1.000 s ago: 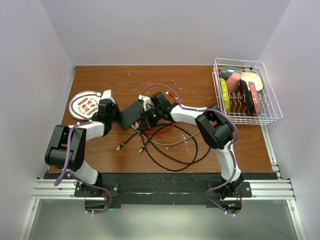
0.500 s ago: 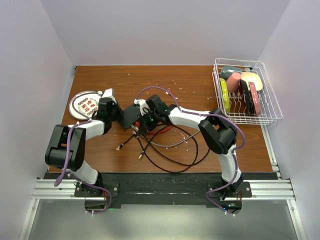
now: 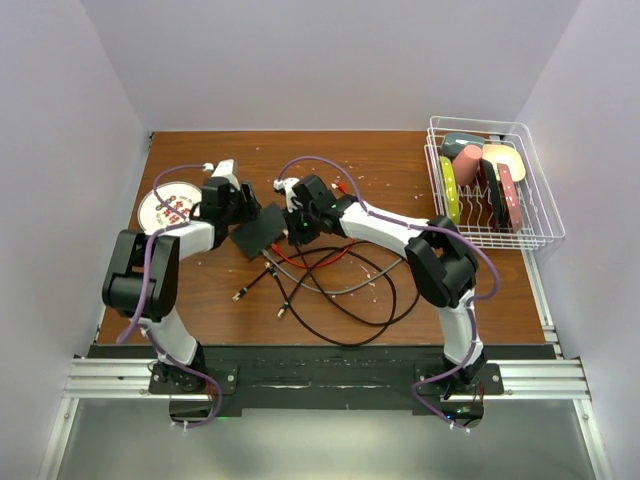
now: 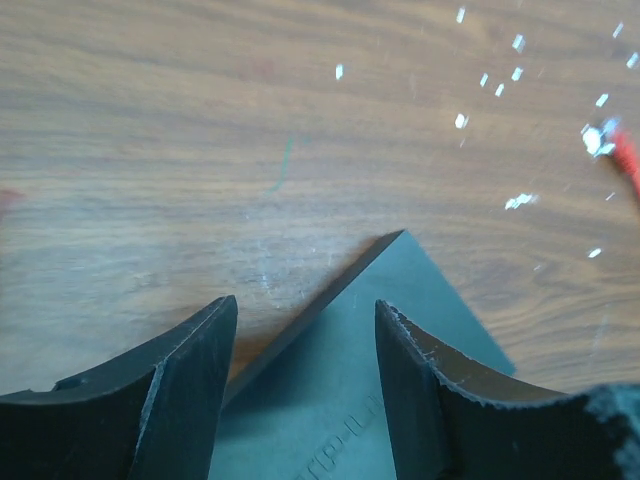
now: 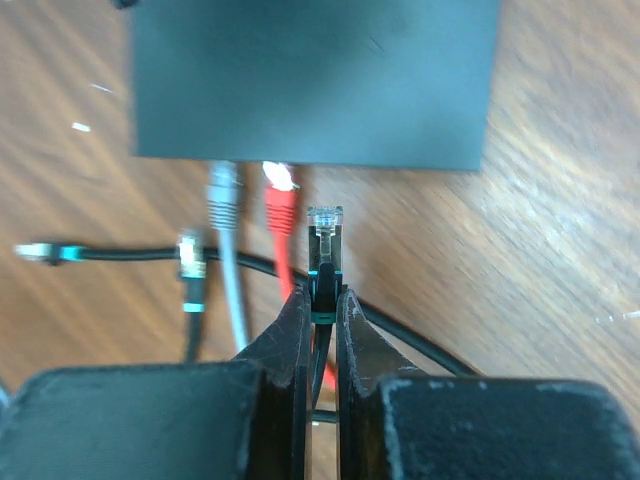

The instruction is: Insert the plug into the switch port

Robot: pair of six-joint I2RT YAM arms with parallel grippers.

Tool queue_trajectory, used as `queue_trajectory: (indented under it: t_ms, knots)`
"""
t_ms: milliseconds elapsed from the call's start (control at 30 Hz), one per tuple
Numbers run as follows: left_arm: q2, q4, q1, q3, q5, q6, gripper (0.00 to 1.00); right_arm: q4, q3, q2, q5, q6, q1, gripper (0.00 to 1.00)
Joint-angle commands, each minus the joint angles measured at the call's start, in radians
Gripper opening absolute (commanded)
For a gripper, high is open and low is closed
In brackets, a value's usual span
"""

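The black switch box (image 3: pixel 258 232) lies flat on the wooden table. In the right wrist view the switch box (image 5: pixel 315 80) has a grey plug (image 5: pixel 222 195) and a red plug (image 5: pixel 280 195) at its near edge; the switch port openings are hidden under that edge. My right gripper (image 5: pixel 322 292) is shut on the black plug (image 5: pixel 325 228), whose clear tip points at the box edge, a short gap away, just right of the red one. My left gripper (image 4: pixel 305 310) is open above the box's far corner (image 4: pixel 400 320), with nothing between its fingers.
Black, grey and red cables (image 3: pixel 340 290) tangle in front of the box, with loose plug ends (image 3: pixel 240 295) on the wood. A patterned plate (image 3: pixel 165 208) sits at the left. A wire rack (image 3: pixel 490 185) of dishes stands at the right.
The left gripper has opened and moved slightly up and forward, above the box's far corner. The right gripper has carried the plug forward, up to the box's edge.
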Motion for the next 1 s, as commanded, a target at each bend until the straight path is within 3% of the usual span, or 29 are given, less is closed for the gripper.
queue_trajectory:
  t_ms: [0,333,967]
  knots:
    - [0.07,0.082,0.009,0.033,0.085,0.04,0.63,-0.043,0.012,0.018,0.087,-0.019,0.0,0.0]
    - [0.135,0.144,0.01,0.003,0.13,0.021,0.62,-0.048,0.044,0.076,0.135,-0.05,0.036,0.0]
    - [0.124,0.102,0.01,-0.025,0.157,0.01,0.59,-0.051,0.09,0.133,0.166,-0.059,0.066,0.0]
